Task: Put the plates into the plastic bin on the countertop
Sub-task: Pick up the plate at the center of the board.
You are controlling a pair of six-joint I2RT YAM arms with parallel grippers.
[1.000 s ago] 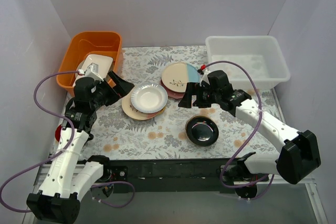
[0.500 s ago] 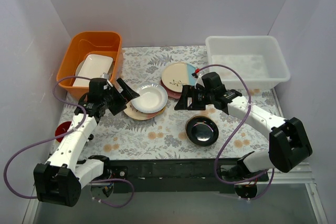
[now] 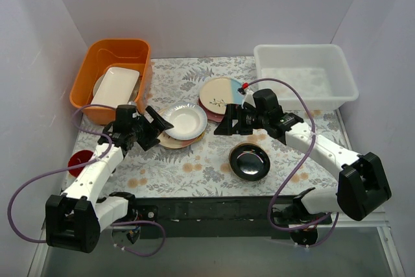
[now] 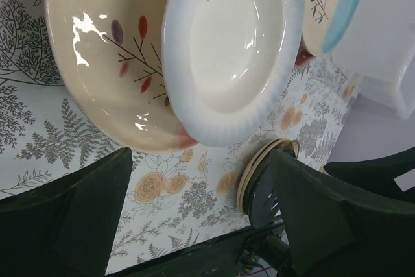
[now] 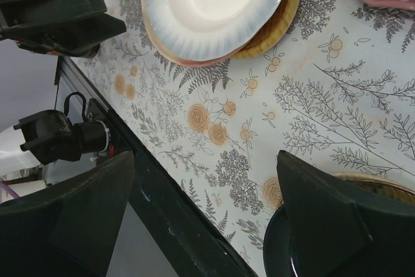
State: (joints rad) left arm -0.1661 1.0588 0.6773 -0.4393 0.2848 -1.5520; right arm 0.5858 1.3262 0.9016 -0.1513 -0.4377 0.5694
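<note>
Left gripper (image 3: pixel 154 132) low, jaws apart, aimed right at the white scalloped plate (image 3: pixel 184 120). Right gripper (image 3: pixel 224 121) reaches left, jaws apart, near that plate.

Plain pale walls closed the scene on three sides: a far wall (image 3: pixel 207 4), a left wall (image 3: pixel 32 63) and a right wall (image 3: pixel 382 43), meeting in straight corners. Soft, even light left only faint shadows. A black beam (image 3: pixel 207 209) ran along the near edge of the countertop (image 3: pixel 188 76), with grey floor (image 3: pixel 227 257) nearer still.
</note>
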